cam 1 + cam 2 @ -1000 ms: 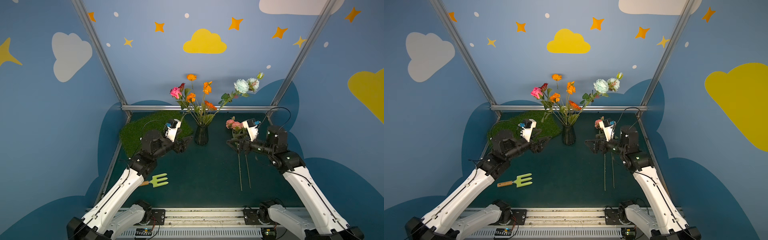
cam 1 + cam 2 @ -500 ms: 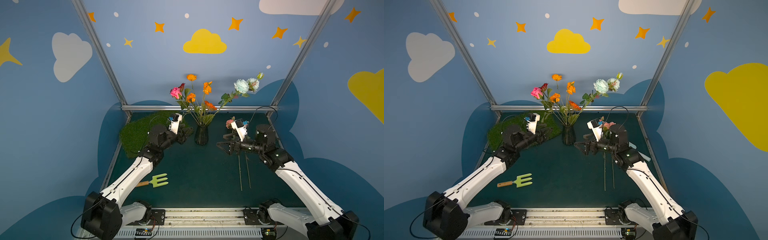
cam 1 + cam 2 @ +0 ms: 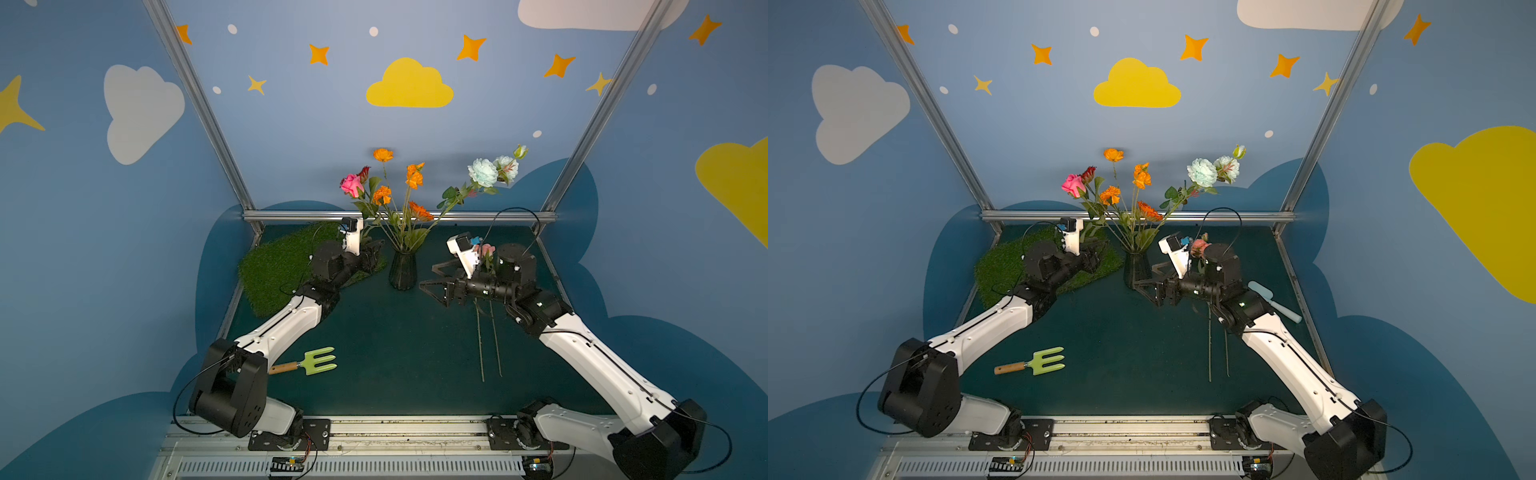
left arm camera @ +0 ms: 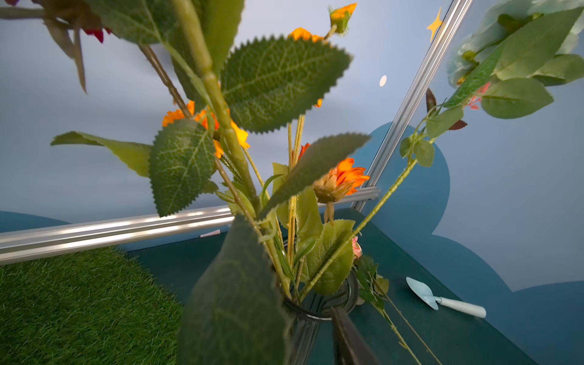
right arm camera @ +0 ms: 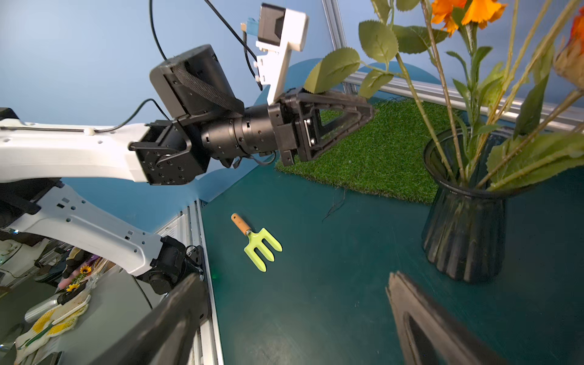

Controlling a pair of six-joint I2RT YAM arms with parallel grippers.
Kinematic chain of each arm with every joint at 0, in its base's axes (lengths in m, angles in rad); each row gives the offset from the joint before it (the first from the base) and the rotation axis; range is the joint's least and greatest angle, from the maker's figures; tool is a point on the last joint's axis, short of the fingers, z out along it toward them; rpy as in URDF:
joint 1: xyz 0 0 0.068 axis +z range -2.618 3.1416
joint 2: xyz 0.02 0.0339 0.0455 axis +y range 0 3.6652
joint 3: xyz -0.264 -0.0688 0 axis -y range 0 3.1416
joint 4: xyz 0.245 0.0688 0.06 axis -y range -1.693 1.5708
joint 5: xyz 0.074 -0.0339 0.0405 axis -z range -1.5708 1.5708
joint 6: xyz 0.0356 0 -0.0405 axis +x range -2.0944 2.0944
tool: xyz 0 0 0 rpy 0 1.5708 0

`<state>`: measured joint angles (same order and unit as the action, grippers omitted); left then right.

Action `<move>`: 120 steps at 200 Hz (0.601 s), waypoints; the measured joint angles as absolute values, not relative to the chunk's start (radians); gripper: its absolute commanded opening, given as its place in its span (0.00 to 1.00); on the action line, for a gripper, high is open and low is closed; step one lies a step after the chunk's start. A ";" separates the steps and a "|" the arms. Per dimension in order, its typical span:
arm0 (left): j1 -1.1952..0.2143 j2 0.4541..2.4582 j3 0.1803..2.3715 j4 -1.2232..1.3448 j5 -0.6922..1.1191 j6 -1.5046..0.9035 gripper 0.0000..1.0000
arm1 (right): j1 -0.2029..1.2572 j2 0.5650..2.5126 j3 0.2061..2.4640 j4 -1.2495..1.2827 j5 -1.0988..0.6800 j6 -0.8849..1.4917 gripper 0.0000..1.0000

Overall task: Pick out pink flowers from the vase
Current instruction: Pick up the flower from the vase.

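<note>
Magenta rose (image 3: 351,184) stood in your vase (image 3: 402,271). Your left gripper (image 5: 363,115) had its fingers narrowed beside a leaf, grip unclear; your right gripper (image 3: 432,279) gaped empty.

Smoky ribbed glass vase (image 5: 464,227), rough grass mat (image 5: 379,158), wooden-handled fork (image 5: 257,241).

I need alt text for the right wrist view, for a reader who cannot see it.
The left tool reaches over a green artificial grass mat toward leafy stems in a dark ribbed glass vase with orange flowers. A lime-green hand fork with a wooden handle lies on the dark green table.
</note>
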<state>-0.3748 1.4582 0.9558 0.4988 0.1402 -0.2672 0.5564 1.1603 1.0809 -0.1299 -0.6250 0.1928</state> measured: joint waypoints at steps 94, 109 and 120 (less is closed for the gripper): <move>-0.375 1.605 0.971 0.715 0.126 -0.350 0.43 | 0.583 1.196 1.097 -0.132 -0.611 0.179 0.93; -0.380 1.623 0.969 0.759 0.121 -0.363 0.43 | 0.585 1.197 1.097 -0.133 -0.610 0.178 0.93; -0.382 1.633 0.968 0.783 0.117 -0.370 0.43 | 0.588 1.198 1.097 -0.134 -0.610 0.177 0.93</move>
